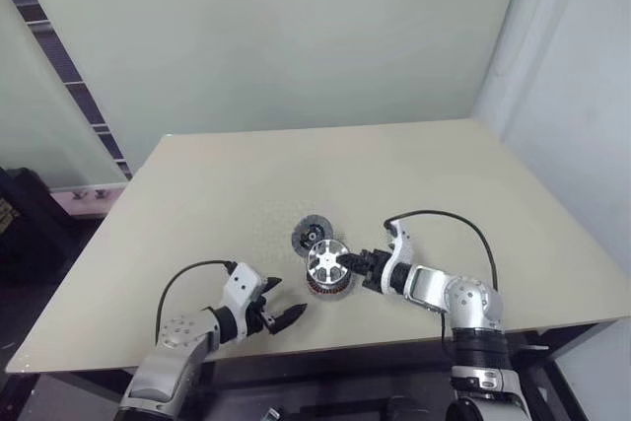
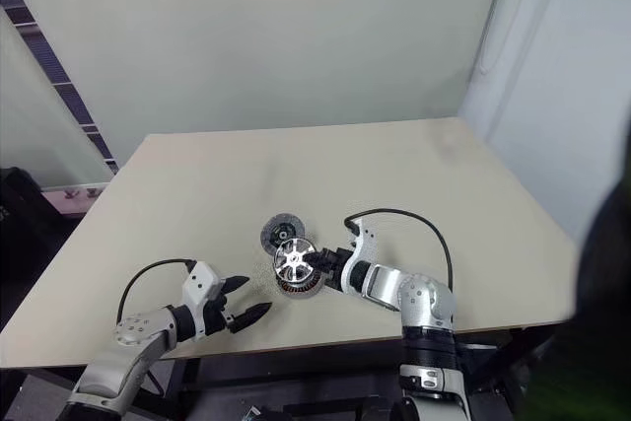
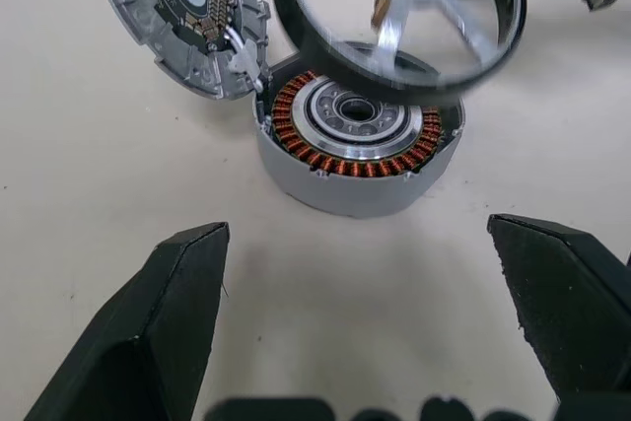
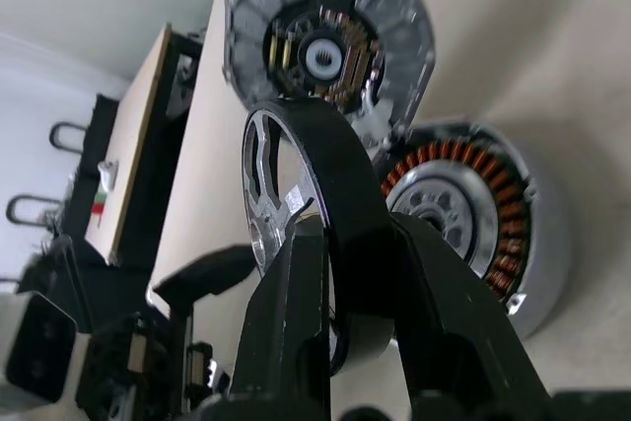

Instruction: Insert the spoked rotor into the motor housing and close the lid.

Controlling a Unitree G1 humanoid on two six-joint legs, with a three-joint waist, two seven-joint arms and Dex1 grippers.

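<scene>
Left end effector (image 1: 288, 315) idle, fingers spread, near counter (image 1: 493, 194) edge.
Right end effector (image 4: 345, 273) clamps spoked rotor (image 3: 399, 17) rim above motor housing (image 3: 355, 140); level it, centre hub, then lower; lid (image 3: 182, 12) alongside.

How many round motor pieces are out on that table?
3. The housing stands on the table; the lid stands tilted right beside it; the spoked rotor hangs over the housing, pinched in the right gripper.

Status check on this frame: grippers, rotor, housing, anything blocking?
Right gripper shut on spoked rotor, held just above motor housing, not seated. Left gripper open, empty, near housing. Lid tilted up on table beside housing. Housing mouth clear.
</scene>
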